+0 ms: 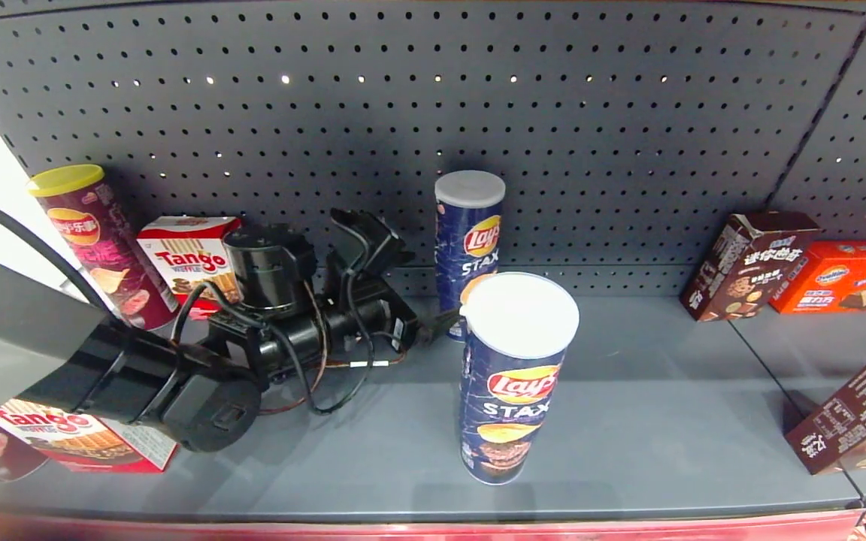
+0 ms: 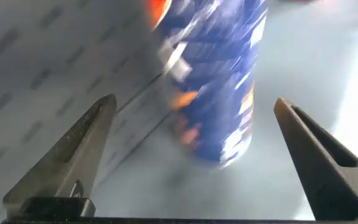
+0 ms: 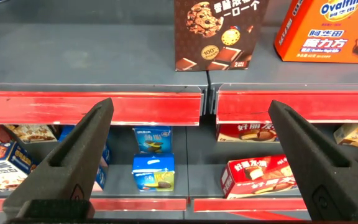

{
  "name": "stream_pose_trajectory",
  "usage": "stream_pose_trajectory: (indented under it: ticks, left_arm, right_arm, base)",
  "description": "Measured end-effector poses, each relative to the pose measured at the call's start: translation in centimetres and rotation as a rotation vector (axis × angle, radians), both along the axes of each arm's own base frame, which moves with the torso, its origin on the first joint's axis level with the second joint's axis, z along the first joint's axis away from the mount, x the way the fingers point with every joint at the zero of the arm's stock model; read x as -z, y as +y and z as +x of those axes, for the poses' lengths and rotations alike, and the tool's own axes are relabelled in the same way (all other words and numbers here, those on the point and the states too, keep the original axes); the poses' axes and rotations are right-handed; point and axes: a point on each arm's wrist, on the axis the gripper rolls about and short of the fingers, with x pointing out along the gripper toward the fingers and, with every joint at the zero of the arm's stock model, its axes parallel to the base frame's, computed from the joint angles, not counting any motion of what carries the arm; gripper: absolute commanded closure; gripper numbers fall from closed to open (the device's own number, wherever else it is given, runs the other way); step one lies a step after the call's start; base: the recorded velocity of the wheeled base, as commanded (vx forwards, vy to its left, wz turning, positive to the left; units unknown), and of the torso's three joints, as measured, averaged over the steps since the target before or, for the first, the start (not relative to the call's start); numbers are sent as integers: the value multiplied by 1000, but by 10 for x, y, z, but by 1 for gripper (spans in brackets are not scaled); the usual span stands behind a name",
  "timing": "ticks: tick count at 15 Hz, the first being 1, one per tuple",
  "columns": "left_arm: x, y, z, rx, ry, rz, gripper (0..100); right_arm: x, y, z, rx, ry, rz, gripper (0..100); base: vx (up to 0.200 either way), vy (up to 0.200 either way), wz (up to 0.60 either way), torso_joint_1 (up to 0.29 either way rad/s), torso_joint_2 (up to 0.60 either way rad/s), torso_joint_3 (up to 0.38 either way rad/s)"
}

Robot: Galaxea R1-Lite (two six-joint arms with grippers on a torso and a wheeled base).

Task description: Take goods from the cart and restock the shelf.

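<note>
left jaws: spread wide, empty | rear chip can (image 1: 467,240): upright on shelf (image 1: 666,406) by the pegboard (image 1: 628,113), straight ahead of the jaws near its base, long axis vertical | left arm nearer | right jaws: spread, empty

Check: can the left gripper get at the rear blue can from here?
Probably yes: the left gripper is open and the rear blue can stands straight ahead of it, nothing between.
</note>
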Motion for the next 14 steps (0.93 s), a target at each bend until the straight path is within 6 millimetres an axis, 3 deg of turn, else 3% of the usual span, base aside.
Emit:
stream_pose_trajectory:
  ticks: [2,14]
  left_arm:
    - [0,4,-5,-86,-6,1,0]
    - [-2,0,-2,-137,-12,-8,0]
  right_arm:
    - [0,0,0,0,0,0,0]
    - [0,0,0,0,0,0,0]
  base:
    - [0,0,0,0,0,0]
    - [0,0,0,0,0,0]
